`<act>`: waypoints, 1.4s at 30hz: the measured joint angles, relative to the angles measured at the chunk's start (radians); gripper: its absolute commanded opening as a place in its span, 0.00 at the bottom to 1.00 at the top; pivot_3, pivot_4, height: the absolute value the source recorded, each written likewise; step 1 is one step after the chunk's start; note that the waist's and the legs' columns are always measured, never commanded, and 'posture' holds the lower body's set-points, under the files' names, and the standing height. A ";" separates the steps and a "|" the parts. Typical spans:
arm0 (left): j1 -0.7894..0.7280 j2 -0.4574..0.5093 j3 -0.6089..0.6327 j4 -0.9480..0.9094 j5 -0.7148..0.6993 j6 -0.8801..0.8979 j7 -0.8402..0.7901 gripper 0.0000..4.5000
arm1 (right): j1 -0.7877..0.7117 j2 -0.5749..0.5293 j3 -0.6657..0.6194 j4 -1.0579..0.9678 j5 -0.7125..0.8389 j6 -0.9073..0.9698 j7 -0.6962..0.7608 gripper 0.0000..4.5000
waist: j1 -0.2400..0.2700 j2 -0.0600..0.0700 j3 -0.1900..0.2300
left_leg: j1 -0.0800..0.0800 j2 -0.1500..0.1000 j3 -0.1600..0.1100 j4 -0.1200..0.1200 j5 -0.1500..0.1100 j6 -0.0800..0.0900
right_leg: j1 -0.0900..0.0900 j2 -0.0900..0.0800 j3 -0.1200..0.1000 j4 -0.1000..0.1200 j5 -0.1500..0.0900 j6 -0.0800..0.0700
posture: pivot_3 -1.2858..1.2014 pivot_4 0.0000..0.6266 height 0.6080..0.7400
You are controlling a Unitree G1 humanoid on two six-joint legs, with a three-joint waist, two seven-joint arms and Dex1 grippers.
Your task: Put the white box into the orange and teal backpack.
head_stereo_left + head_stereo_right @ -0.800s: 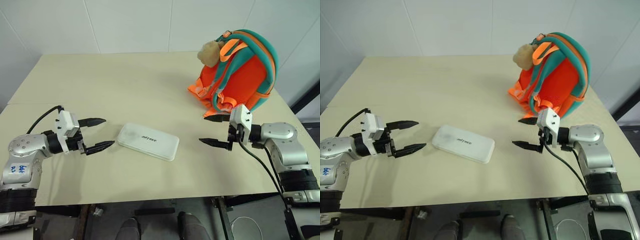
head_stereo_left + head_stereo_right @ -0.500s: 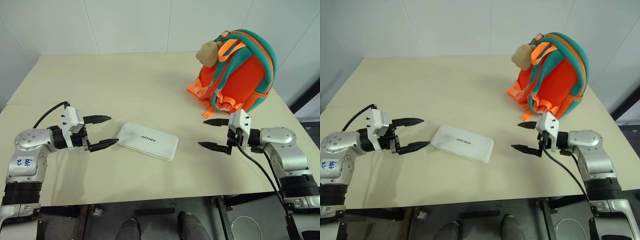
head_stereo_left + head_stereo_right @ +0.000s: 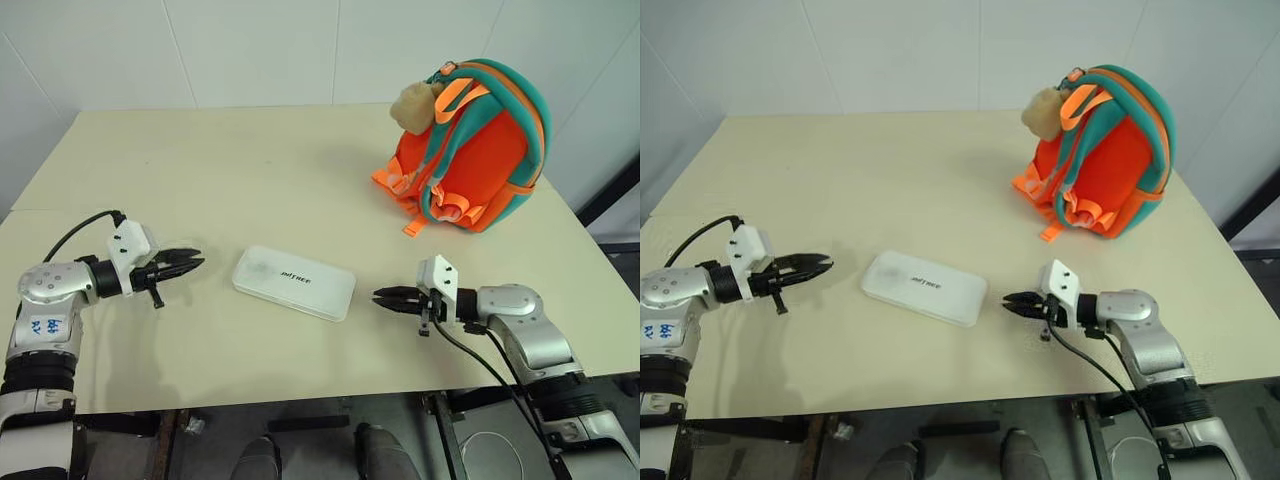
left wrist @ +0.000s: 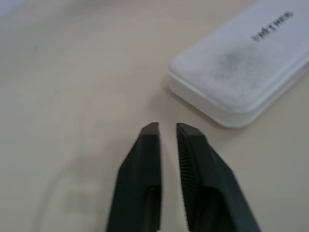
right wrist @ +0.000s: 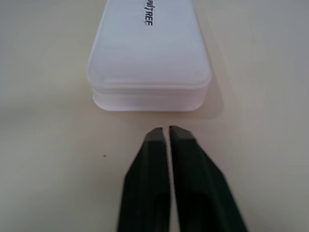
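Grippers, left (image 3: pixel 196 260) and right (image 3: pixel 379 295), are both nearly closed and empty, flanking the flat white rectangular box (image 3: pixel 294 282) without touching it.

Bright, even, from overhead; soft faint shadows on the table (image 3: pixel 300 170) beside the backpack (image 3: pixel 470 150). No glare. Head views sharp. Wrist views soft, with the box (image 4: pixel 241 72) blurred and fingers (image 4: pixel 140 183) slightly out of focus.

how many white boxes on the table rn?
1. The flat white rectangular box with rounded corners lies on the beige table, between the two grippers, nearer than the orange and teal backpack. Anything behind the backpack would be hidden.
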 measured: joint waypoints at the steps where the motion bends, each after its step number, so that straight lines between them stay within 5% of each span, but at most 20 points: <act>1: 0.001 -0.003 -0.008 0.000 0.005 0.001 0.000 0.01 | -0.012 0.008 0.004 0.018 -0.008 -0.004 -0.002 0.00 | 0.001 0.000 0.000 | 0.000 0.000 0.000 0.000 0.000 0.000 | 0.000 0.000 0.000 0.000 0.000 0.000 | 0.52 0.24 1.00; 11: -0.090 -0.147 -0.105 0.090 0.081 -0.011 0.085 0.01 | -0.042 0.100 0.061 0.051 -0.043 -0.002 -0.027 0.00 | 0.024 0.000 0.000 | 0.000 0.000 0.000 0.000 0.000 0.000 | 0.001 0.000 0.000 0.000 0.001 0.001 | 0.52 0.24 1.00; 19: -0.090 -0.175 -0.103 0.112 0.083 -0.019 0.097 0.01 | -0.027 0.097 0.061 0.049 -0.050 -0.001 -0.042 0.00 | 0.022 0.000 0.000 | 0.000 0.000 0.000 0.001 0.000 0.000 | 0.001 0.000 0.000 0.000 0.001 0.002 | 0.52 0.24 1.00; 32: 0.124 -0.174 -0.103 -0.225 0.006 0.135 0.046 0.01 | -0.166 0.050 0.029 0.275 -0.090 -0.099 -0.005 0.00 | 0.023 0.000 0.000 | 0.001 0.000 0.000 0.001 0.000 0.000 | 0.001 0.000 0.000 0.000 0.001 0.001 | 0.52 0.24 1.00; 42: 0.163 -0.200 -0.096 -0.307 0.004 0.189 0.098 0.01 | -0.176 0.042 0.014 0.326 -0.095 -0.136 0.016 0.00 | 0.022 0.000 0.000 | 0.001 0.000 0.000 0.001 0.001 0.000 | 0.002 0.000 0.000 0.000 0.001 0.001 | 0.52 0.24 1.00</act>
